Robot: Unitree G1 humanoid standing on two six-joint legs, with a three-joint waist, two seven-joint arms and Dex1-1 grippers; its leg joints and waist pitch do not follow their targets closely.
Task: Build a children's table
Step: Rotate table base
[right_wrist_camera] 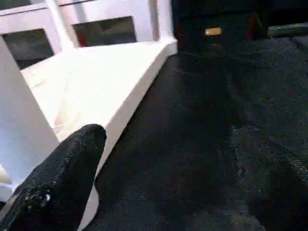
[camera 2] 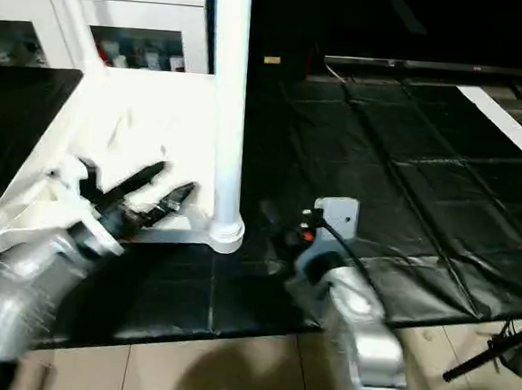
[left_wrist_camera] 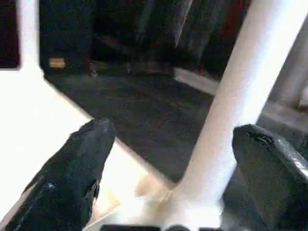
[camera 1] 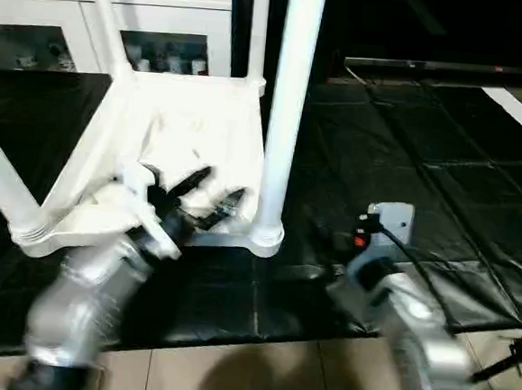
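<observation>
A white plastic rectangular tabletop [camera 1: 204,118] and long white tapered tube legs [camera 1: 290,107] are being shown against a black square-creased sheet on the worktable. At six o'clock, beige floor tiles [camera 1: 256,375] are being seen; silver forearms [camera 1: 80,307] are being tipped with black fingers [camera 1: 188,182].

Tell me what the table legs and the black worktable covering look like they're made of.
Legs: likely smooth white plastic tubing with a slight sheen, flaring into moulded collars at the tabletop. Worktable covering: looks like a thin black sheet, slightly shiny, with visible creases; plastic or vinyl, can't tell.
</observation>
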